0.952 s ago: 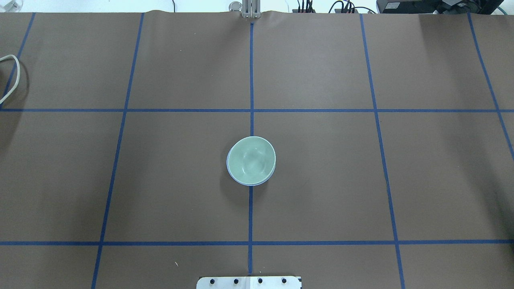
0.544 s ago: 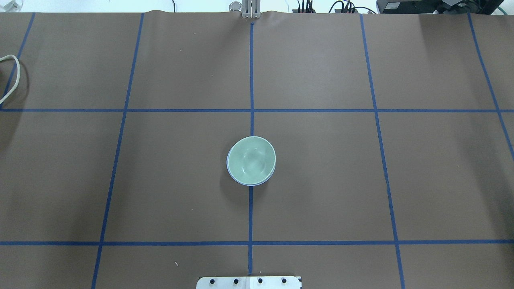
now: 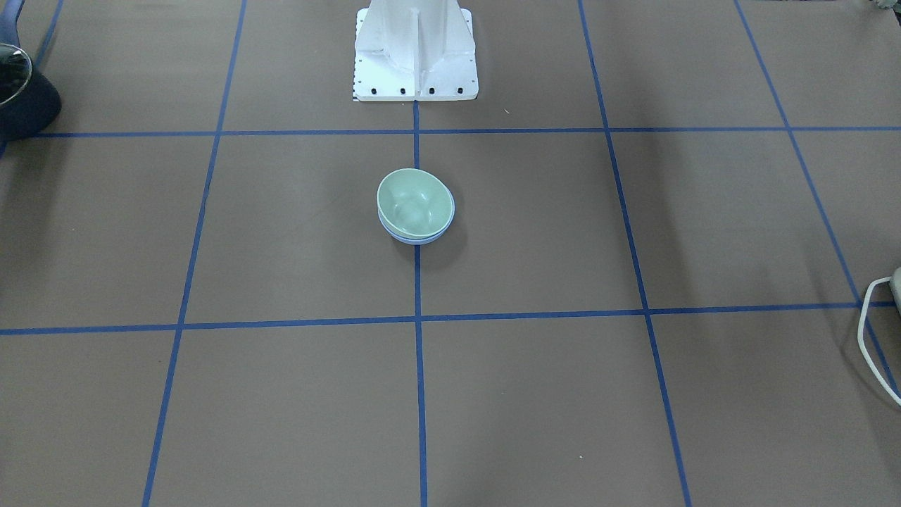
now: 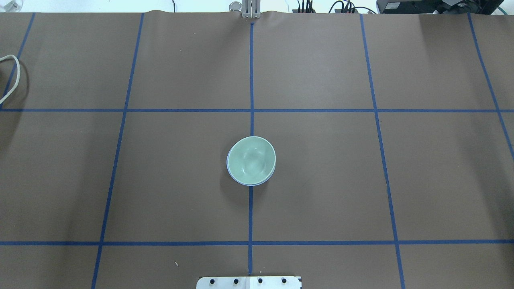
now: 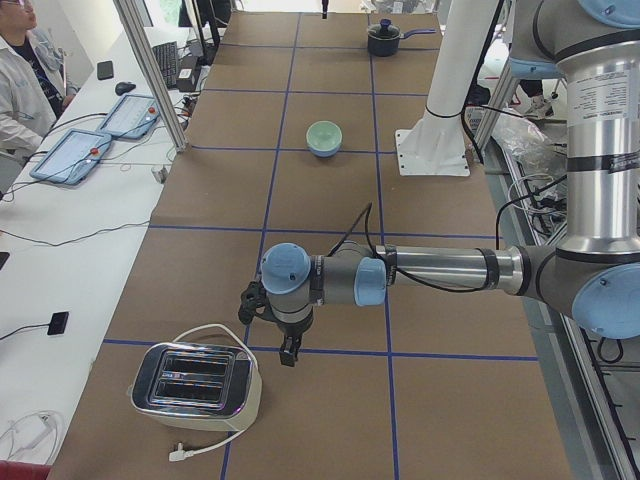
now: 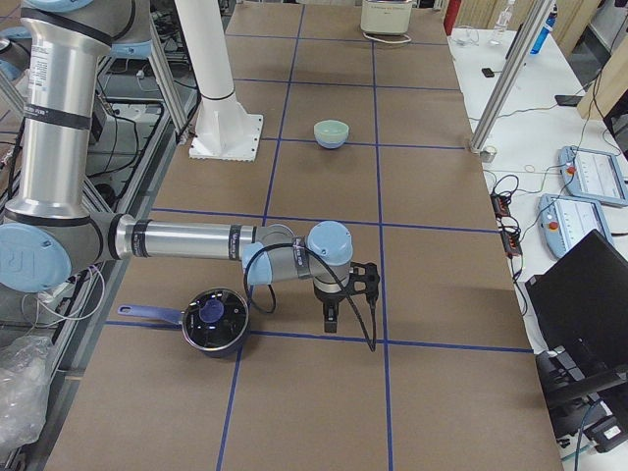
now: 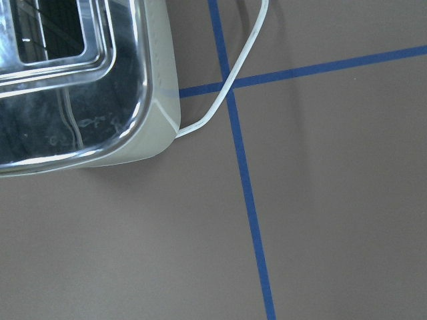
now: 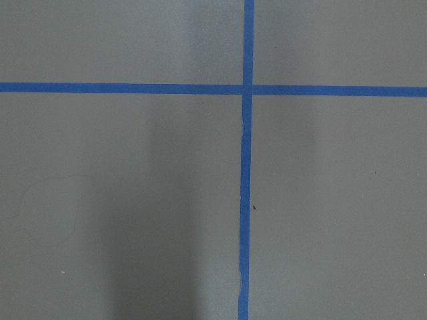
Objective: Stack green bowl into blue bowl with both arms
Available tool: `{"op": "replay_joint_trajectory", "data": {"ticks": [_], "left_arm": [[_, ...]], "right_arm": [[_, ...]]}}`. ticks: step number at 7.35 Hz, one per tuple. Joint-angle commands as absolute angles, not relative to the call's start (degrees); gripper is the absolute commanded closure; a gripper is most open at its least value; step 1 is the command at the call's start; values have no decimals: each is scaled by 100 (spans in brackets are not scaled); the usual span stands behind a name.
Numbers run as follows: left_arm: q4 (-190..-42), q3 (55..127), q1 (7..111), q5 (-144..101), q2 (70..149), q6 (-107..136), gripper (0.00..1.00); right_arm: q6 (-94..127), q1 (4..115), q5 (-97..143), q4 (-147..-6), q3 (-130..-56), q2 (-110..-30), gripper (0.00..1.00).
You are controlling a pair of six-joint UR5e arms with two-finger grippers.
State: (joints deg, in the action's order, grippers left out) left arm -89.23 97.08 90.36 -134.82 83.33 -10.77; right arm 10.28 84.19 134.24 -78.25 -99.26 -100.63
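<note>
The green bowl (image 4: pixel 251 158) sits nested inside the blue bowl (image 4: pixel 245 184) at the table's middle, on the centre tape line. Only the blue bowl's rim and lower wall show under it, as in the front-facing view, where the green bowl (image 3: pixel 414 201) rests in the blue bowl (image 3: pixel 415 241). Both arms are away from the bowls. The left gripper (image 5: pixel 288 355) hangs near the toaster at the table's left end. The right gripper (image 6: pixel 330 322) hangs near the pot at the right end. Both grippers are open.
A toaster (image 5: pixel 195 385) with a white cable (image 4: pixel 12 76) stands at the table's left end. A dark pot (image 6: pixel 214 321) with a blue handle stands at the right end. The white robot pedestal (image 3: pixel 415 49) stands behind the bowls. Blue tape lines grid the brown table.
</note>
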Motion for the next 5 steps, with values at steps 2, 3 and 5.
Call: {"op": "replay_joint_trajectory", "data": {"ticks": [2, 3, 5], "left_arm": [[-8921, 9694, 9062, -13474, 8262, -1107, 1], [-8930, 9703, 9062, -13474, 8227, -1107, 1], [-8938, 9703, 9062, -13482, 8200, -1107, 1]], "right_arm": [[1037, 8429, 13421, -7813, -9958, -10055, 0], [1028, 8437, 13421, -7813, -9958, -10055, 0], [1037, 8438, 13412, -7805, -9958, -10063, 0]]}}
